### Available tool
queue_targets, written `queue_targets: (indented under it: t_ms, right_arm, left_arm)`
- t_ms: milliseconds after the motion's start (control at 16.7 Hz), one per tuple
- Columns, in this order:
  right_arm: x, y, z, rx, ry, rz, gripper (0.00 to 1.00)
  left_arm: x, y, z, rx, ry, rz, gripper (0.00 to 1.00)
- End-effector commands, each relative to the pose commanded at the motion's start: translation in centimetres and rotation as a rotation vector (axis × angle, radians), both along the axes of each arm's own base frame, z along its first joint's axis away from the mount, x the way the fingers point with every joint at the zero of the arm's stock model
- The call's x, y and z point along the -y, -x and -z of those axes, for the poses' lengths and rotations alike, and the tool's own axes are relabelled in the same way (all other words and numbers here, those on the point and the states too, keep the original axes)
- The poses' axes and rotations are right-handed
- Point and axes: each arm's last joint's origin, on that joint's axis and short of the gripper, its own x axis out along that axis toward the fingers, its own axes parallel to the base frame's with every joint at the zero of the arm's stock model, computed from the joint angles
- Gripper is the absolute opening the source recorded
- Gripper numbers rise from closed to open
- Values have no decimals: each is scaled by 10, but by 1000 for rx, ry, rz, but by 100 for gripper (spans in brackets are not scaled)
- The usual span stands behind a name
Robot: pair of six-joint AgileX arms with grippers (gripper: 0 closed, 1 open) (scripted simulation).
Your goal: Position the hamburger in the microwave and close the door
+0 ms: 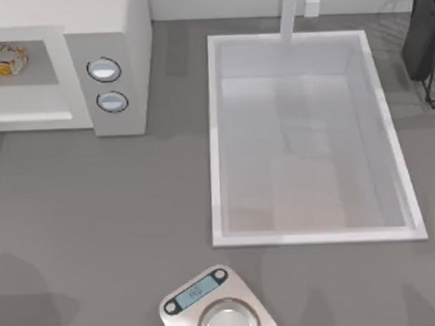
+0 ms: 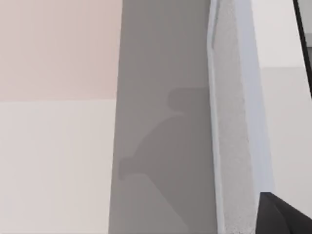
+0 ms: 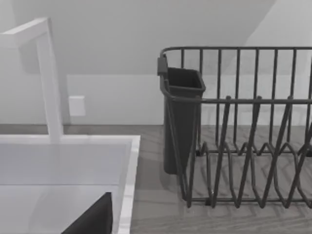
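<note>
Though set far back at the tabletop's rear-left corner, hamburger (image 1: 4, 58): small, round, pale bun with orange-yellow and white patches, lying on the grey floor of the open cavity, close to the top view's left edge.
Microwave (image 1: 120, 37): large white box at the tabletop's rear-left corner; two round silver-blue knobs (image 1: 104, 69) stacked on the grey front panel at the sink side.
Door (image 2: 234, 122): in the left wrist view, a white-framed, greyish speckled panel seen edge-on, standing beside the grey tabletop; not shut over the cavity in the top view.
Sink (image 1: 218, 170): white rectangular basin right of the microwave, reaching the tabletop's rear edge, with a white faucet (image 1: 289, 14) at its back rim.
Scale (image 1: 219, 306): round steel plate on a silver base with a small display, at the tabletop's front edge, between left corner and sink.
Dish rack (image 3: 243, 146): dark wire rack with a dark cup holder (image 3: 181, 117), at the tabletop's rear-right corner, just beside the sink.
Left gripper: fingers cannot be told.
Right gripper: fingers cannot be told.
</note>
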Motion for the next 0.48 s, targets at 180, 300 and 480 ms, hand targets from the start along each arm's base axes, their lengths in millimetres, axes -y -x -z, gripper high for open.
queue_targets:
  t_ms: [180, 300, 480]
  right_arm:
    - [0, 0, 0, 0, 0, 0, 100]
    - [0, 0, 0, 0, 0, 0, 100]
    - [0, 0, 0, 0, 0, 0, 100]
  left_arm:
    - [-55, -8, 15, -31, 37, 5, 0]
    - [-83, -8, 26, -37, 52, 8, 0]
    - [-105, -7, 35, -36, 60, 10, 0]
